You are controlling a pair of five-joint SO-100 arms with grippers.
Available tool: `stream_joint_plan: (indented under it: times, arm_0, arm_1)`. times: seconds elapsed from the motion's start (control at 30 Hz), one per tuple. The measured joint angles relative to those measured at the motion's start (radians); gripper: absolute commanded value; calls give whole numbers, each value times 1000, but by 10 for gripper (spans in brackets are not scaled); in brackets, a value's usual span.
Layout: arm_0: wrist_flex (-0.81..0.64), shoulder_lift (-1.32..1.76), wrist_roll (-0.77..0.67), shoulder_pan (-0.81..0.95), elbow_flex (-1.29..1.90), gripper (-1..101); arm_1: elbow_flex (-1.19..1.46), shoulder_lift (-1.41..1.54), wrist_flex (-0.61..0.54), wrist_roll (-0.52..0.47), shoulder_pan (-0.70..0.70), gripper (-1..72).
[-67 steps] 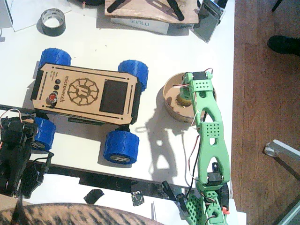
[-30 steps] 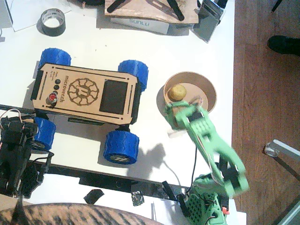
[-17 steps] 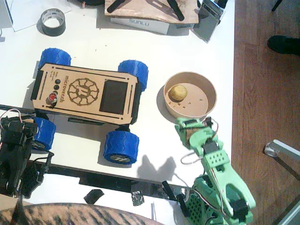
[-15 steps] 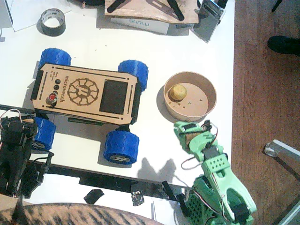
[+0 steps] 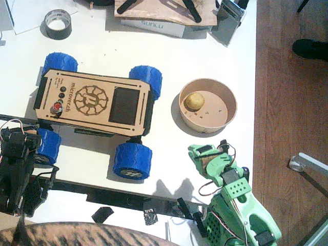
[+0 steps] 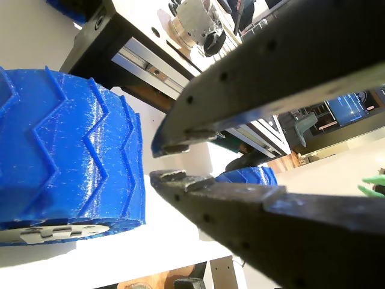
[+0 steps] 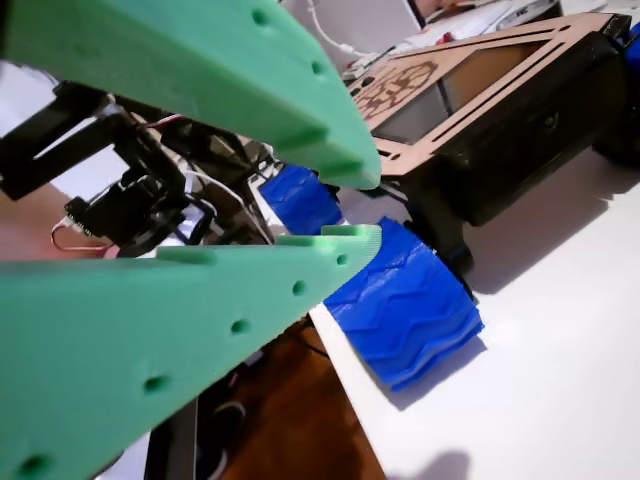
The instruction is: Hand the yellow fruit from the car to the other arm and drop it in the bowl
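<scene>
The yellow fruit (image 5: 193,100) lies inside the tan bowl (image 5: 225,97), against its left wall. To the left stands the plywood car (image 5: 92,102) on blue wheels, its deck bare. The green right gripper (image 5: 199,152) is folded back just below the bowl, near the table's front edge. In a wrist view its jaws (image 7: 368,205) hold nothing and leave only a narrow gap, pointing toward a blue wheel (image 7: 405,300). The black left arm (image 5: 15,164) rests at the front-left corner. Its gripper (image 6: 157,161) is shut and empty beside a wheel (image 6: 72,150).
A grey tape roll (image 5: 56,23) sits at the back left. A white box (image 5: 154,25) and wooden parts lie along the back edge. The table's right edge runs just past the bowl, with wood floor (image 5: 287,128) beyond. A striped wooden surface shows at the bottom.
The green arm has drawn back from over the bowl toward its base and folded down. The fruit stays in the bowl. The black arm and the car have not moved.
</scene>
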Motion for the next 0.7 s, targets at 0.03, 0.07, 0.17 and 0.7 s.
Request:
stream_joint_plan:
  times: [0.03, 0.07, 0.17, 0.7]
  arm_0:
    - [0, 2, 0, 0, 0, 28]
    - [0, 5, 0, 0, 0, 29]
    - [3, 23, 0, 0, 3, 29]
    - [6, 21, 0, 0, 3, 48]
  arm_1:
    - [3, 18, 15, 0, -6, 0]
    - [6, 34, 32, -3, -9, 0]
    - [14, 77, 74, -17, -14, 0]
    - [92, 241, 164, -58, -67, 0]
